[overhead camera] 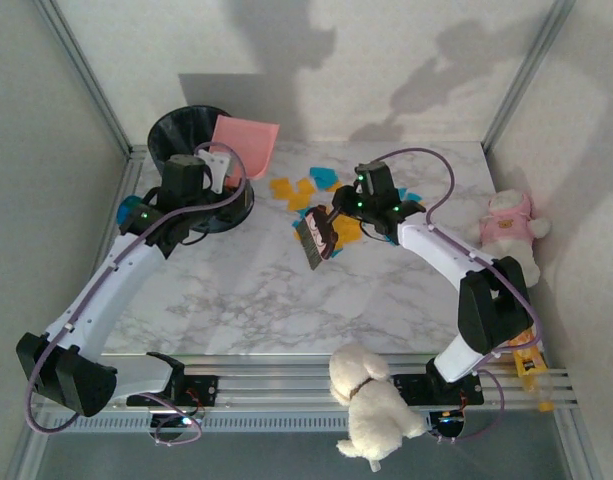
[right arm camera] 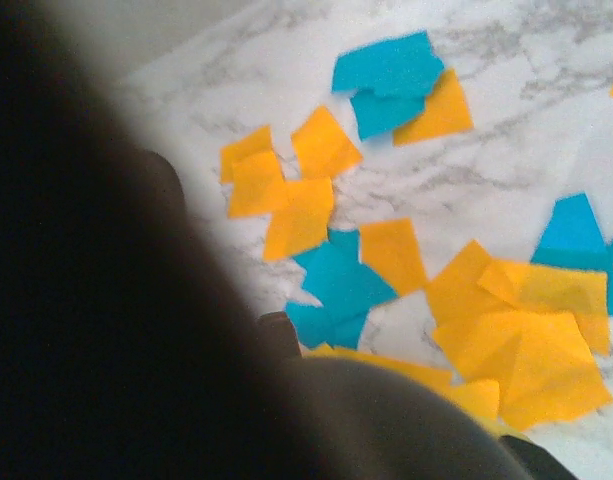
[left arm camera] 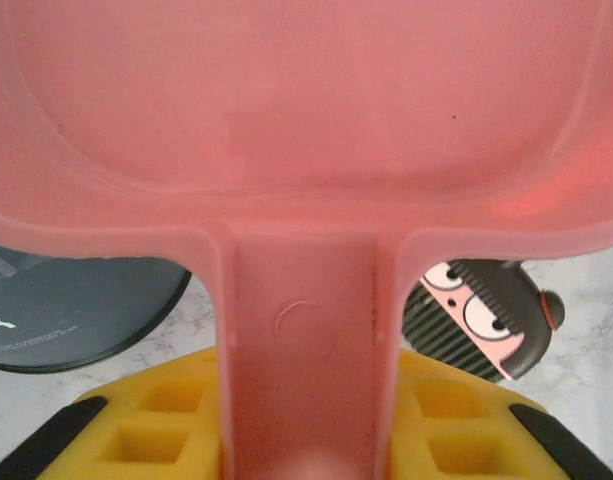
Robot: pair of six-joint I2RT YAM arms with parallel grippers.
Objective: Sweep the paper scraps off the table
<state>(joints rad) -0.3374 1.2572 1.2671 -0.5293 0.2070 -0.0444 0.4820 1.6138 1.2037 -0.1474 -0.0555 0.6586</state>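
Observation:
Orange-yellow and teal-blue paper scraps (overhead camera: pixel 304 192) lie scattered at the middle back of the table (overhead camera: pixel 246 295); from the right wrist they show close up (right arm camera: pixel 331 285). My right gripper (overhead camera: pixel 340 212) is shut on a small brush (overhead camera: pixel 314 238), whose cartoon-faced head hangs over the scraps (left arm camera: pixel 481 320). A dark blurred shape close to the lens hides the left half of the right wrist view. My left gripper (overhead camera: pixel 218 165) (left arm camera: pixel 311 440) is shut on the handle of the pink dustpan (overhead camera: pixel 246 140) (left arm camera: pixel 306 110), held tilted up beside the bin.
A black round bin (overhead camera: pixel 186 130) (left arm camera: pixel 71 310) stands at the back left under the left arm. A pink-dressed plush (overhead camera: pixel 511 222) sits at the right edge and a white plush dog (overhead camera: pixel 371 400) at the front rail. A small blue-green toy (overhead camera: pixel 132 211) lies at the left edge.

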